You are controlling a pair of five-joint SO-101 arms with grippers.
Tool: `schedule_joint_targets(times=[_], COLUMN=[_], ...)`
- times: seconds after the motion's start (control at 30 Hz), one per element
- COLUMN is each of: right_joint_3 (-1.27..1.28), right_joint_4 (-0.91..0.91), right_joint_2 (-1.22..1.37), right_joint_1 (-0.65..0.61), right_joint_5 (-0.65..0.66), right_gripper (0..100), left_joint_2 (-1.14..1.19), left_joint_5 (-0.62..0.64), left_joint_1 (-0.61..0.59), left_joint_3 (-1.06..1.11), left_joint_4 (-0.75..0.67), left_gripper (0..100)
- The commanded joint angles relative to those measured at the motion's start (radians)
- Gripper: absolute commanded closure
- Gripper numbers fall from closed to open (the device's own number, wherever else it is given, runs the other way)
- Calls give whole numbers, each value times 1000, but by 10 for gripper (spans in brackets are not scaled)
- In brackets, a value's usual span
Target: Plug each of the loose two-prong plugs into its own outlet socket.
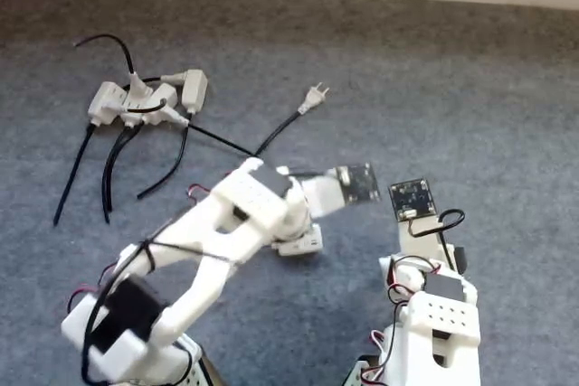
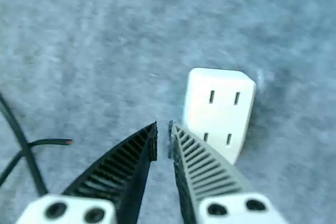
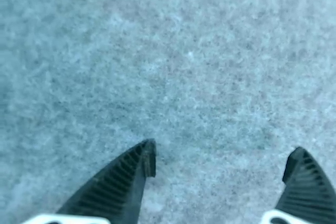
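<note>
A white outlet block (image 2: 218, 109) with two pairs of slots lies face up on the grey carpet, just beside my left gripper (image 2: 163, 136). That gripper is slightly open, with nothing between its fingers. In the high view the block (image 1: 304, 240) peeks out from under the left arm at the centre. A loose two-prong plug (image 1: 317, 94) on a black cable lies farther back on the carpet. My right gripper (image 3: 223, 161) is open above bare carpet, holding nothing.
A cluster of white outlet blocks (image 1: 136, 102) with plugs and several black cables sits at the back left. A black cable (image 2: 21, 150) with a cut end lies close to the left gripper. The right arm (image 1: 434, 314) stands at the front right.
</note>
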Motion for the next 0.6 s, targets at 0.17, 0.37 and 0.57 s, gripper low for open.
schedule_joint_targets(times=[0.17,0.37,0.57], right_joint_3=[2,2,4], right_joint_4=[-12,-12,-12], right_joint_2=[-1,-1,-1], right_joint_1=[-16,-16,-16], right_joint_5=[11,11,11], right_gripper=[626,626,626], left_joint_2=[-315,-337,-242], left_joint_5=[83,84,60], left_joint_1=[76,-41,-22], left_joint_3=[74,10,-39], left_joint_4=[143,140,253], left_gripper=[864,849,852])
